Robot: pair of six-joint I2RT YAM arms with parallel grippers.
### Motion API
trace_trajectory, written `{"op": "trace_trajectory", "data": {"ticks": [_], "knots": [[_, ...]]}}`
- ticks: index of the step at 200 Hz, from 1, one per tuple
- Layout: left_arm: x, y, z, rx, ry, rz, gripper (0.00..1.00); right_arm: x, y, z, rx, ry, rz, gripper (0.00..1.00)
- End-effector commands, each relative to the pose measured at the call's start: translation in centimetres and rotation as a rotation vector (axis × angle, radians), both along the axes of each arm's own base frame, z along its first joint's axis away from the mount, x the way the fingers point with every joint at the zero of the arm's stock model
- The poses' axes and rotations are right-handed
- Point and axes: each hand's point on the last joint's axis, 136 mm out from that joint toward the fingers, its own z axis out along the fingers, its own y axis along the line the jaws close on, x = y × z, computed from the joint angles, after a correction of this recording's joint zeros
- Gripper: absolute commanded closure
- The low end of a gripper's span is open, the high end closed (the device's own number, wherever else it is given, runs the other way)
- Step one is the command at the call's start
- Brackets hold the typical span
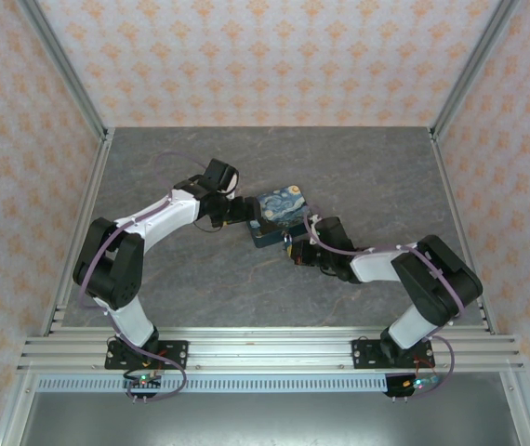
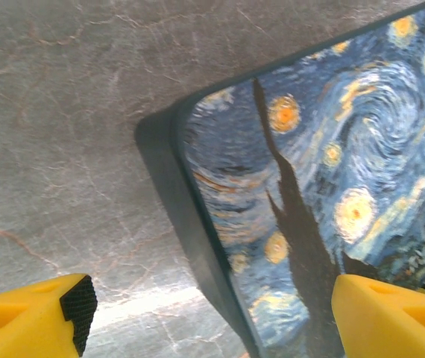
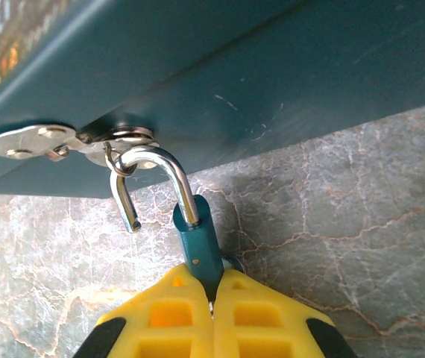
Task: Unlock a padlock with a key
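Observation:
The padlock (image 3: pixel 197 240) is a small teal body with a silver shackle (image 3: pixel 156 160). The shackle stands open, its free end out of the body, and is hooked through the metal hasp (image 3: pixel 30 142) on the dark blue side of a box (image 3: pixel 272 82). My right gripper (image 3: pixel 212 277) is shut, its yellow fingers pressed together at the padlock's lower end. A bluish bit of the key (image 3: pixel 232 261) peeks out there. The box lid (image 2: pixel 332 171) carries a starry-night print. My left gripper (image 2: pixel 209 302) is open astride the box's corner, one finger over the lid, one over the table.
The box (image 1: pixel 281 216) lies mid-table on the grey marbled surface (image 1: pixel 181 177), with the left gripper (image 1: pixel 245 212) at its left end and the right gripper (image 1: pixel 295 249) at its near side. Aluminium posts and patterned walls enclose the table.

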Motion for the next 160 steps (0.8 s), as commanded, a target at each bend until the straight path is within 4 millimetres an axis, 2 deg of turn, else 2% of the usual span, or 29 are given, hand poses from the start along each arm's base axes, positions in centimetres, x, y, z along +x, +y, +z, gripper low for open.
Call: {"op": "trace_trajectory", "data": {"ticks": [1,75,121,160], "knots": [[-0.4,1.0,0.2,0.099,-0.036,-0.009,0.17,0.7,0.1,0.7,0.064,-0.008,-0.058,1.00],[-0.9,0.5,-1.3,0.238,-0.068,-0.016,0.17,1.4,0.1,1.7,0.191,0.041,-0.185,1.00],[-1.7,0.2,-2.5,0.247,-0.053,-0.010,0.17,2.2,-0.1,2.0,0.276,0.083,-0.290,1.00],[-2.2,-0.1,-3.3,0.248,-0.040,-0.017,0.17,2.8,-0.1,1.5,0.333,0.115,-0.351,1.00]]}}
